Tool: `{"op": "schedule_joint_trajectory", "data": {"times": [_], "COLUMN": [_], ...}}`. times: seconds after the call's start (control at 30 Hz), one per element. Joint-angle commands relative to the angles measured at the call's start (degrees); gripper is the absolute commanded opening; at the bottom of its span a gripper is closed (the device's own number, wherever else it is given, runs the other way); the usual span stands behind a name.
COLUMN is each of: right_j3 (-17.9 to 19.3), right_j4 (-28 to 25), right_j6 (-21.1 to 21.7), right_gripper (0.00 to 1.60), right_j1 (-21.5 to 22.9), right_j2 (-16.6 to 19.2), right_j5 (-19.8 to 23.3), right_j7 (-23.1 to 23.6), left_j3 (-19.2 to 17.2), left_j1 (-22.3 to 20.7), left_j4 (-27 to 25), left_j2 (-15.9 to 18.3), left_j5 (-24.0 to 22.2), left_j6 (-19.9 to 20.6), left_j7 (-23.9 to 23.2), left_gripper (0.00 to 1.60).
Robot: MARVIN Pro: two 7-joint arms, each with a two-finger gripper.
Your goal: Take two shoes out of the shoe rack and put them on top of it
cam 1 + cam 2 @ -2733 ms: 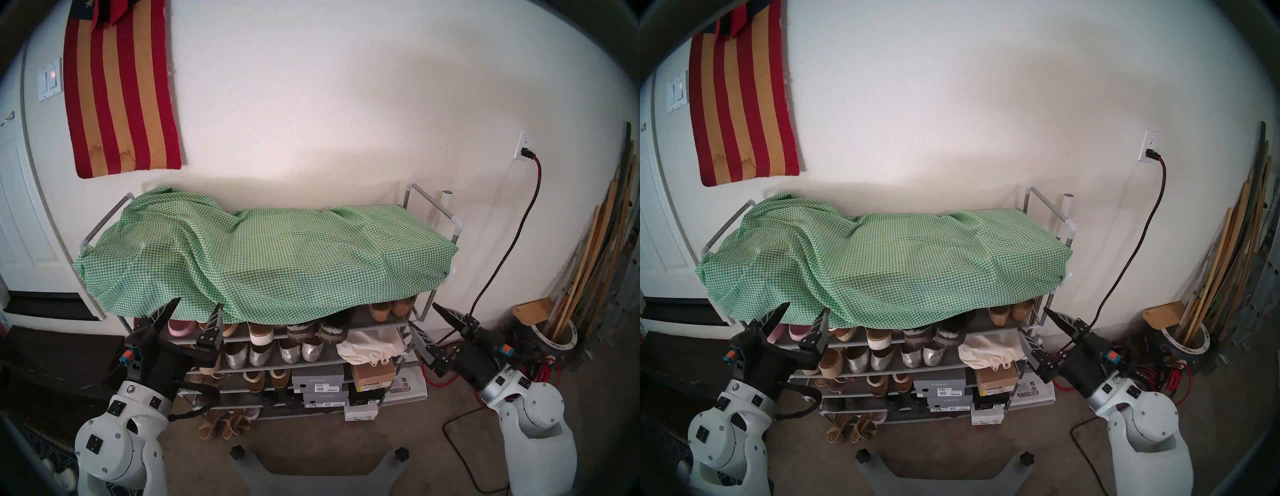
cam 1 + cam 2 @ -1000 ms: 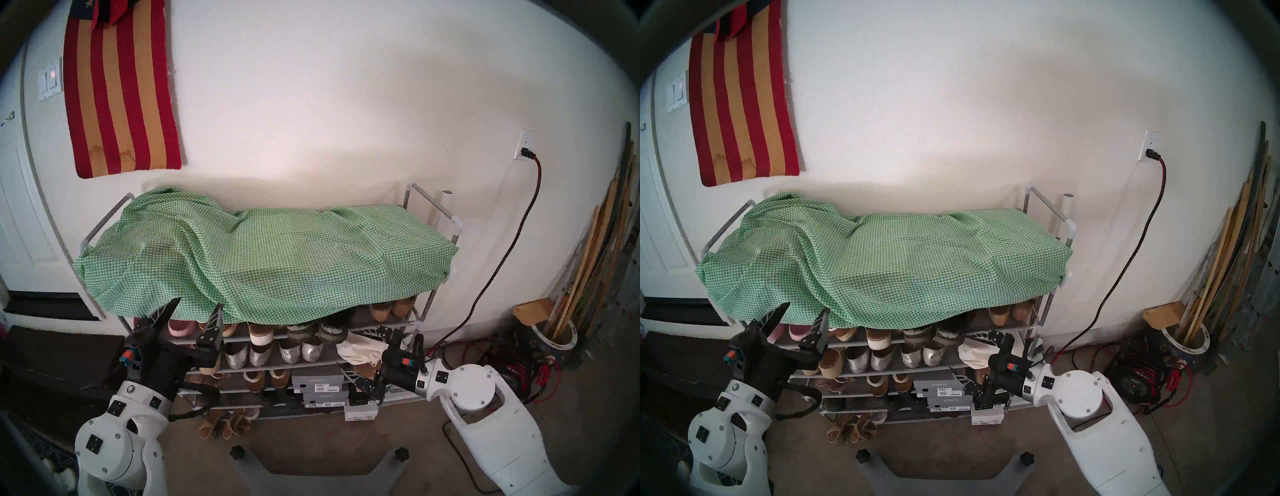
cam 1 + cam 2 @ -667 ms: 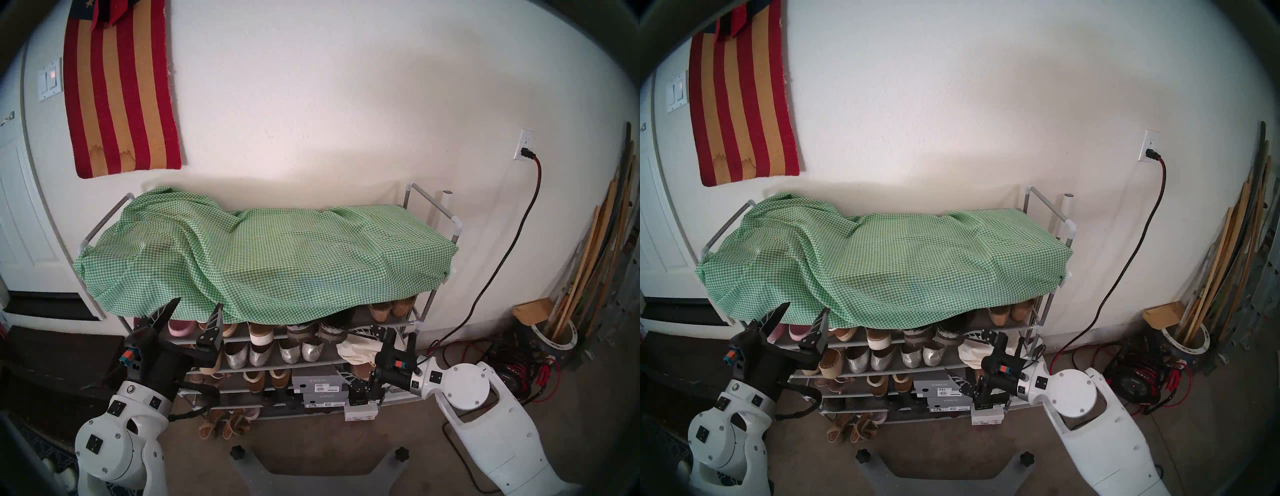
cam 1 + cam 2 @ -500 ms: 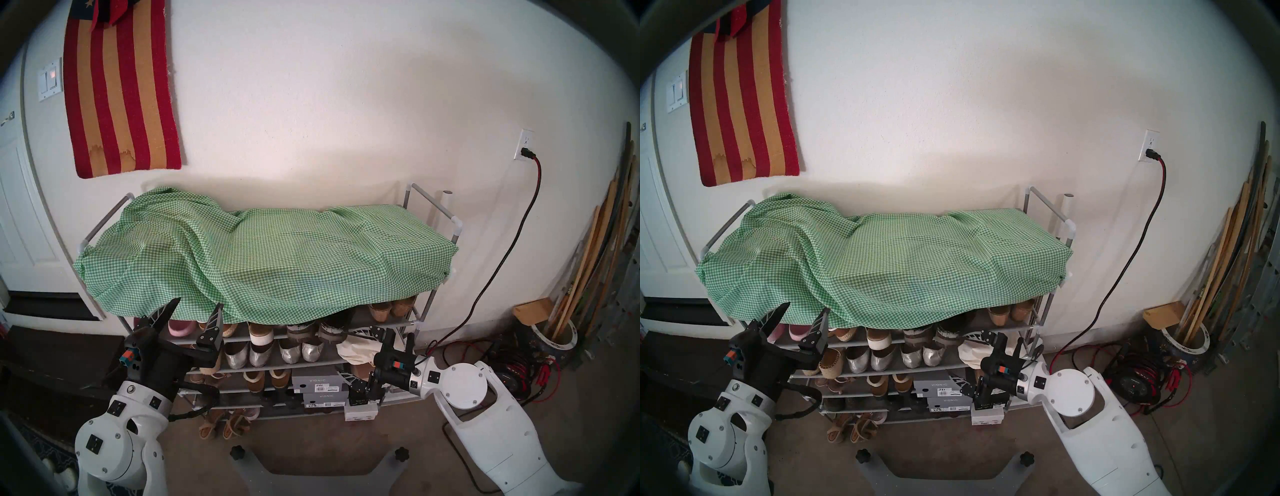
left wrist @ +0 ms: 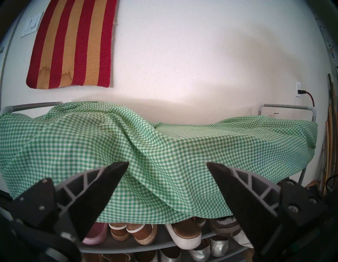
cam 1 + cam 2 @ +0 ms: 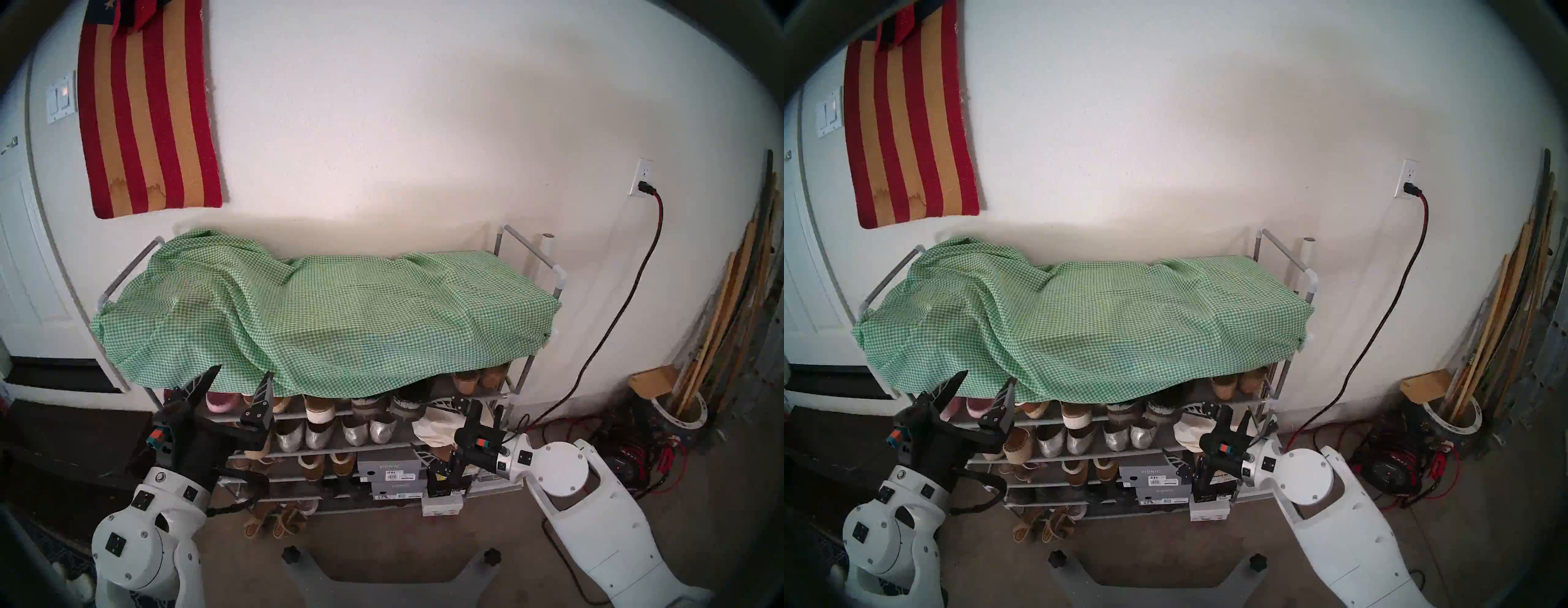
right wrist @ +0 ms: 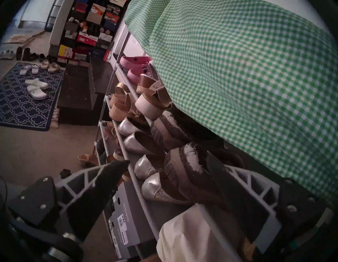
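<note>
1. The shoe rack (image 6: 515, 384) is a wide frame of thin grey metal tubes with white plastic joints.
2. A rumpled green-white gingham cloth (image 6: 322, 314) drapes its top.
3. The left gripper (image 6: 239, 378) hovers at the cloth's front hem, black wedge fingers spread, holding nothing.
4. The right gripper (image 6: 428, 424) (fingers also wide apart, empty) brackets the nearer clog.
5. The two shoes (image 7: 184, 164), dark suede-like clogs with treaded soles and frayed pale heels, sit on the first shelf under the cloth.

The gingham cloth (image 6: 322, 322) droops over the shelf mouth, leaving a low gap above the clogs (image 6: 388, 405). A cream bag (image 6: 439, 426) crowds the right pincer (image 6: 424, 424) (jaws wide); the rack's top is bare cloth.
</note>
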Motion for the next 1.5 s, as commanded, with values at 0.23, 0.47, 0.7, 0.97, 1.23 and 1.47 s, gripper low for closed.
{"op": "schedule_joint_trajectory", "data": {"times": [0.23,0.47,0.7,0.97,1.23,1.47], "right_j3": [-0.7,-0.5,-0.5,-1.0,-1.2,-1.5], "right_j4": [2.2,3.5,5.2,8.0,10.0,10.0], "right_j6": [-0.3,0.1,1.0,1.4,1.2,0.9], "right_gripper": [1.6,1.6,1.6,1.6,1.6,1.6], "right_j1": [2.5,3.1,4.1,5.7,7.3,8.5], "right_j2": [-1.8,-2.1,-2.6,-3.1,-4.0,-4.2], "right_j5": [0.1,0.3,0.8,1.6,1.3,1.1], "right_j7": [-0.4,-0.6,-0.6,-0.3,-0.8,-1.0], "left_j3": [0.1,0.1,0.1,0.1,0.1,0.1], "left_j1": [-0.1,-0.1,-0.1,-0.1,-0.1,-0.1], "left_j4": [0.0,0.0,0.0,0.0,0.0,0.0], "left_j2": [0.0,0.0,0.0,0.0,0.0,0.0], "left_j5": [-0.1,-0.1,-0.1,-0.1,-0.1,-0.1], "left_j6": [-0.1,-0.1,-0.1,-0.1,-0.1,-0.1], "left_j7": [-0.1,-0.1,-0.1,-0.1,-0.1,-0.1], "left_gripper": [1.6,1.6,1.6,1.6,1.6,1.6]}}
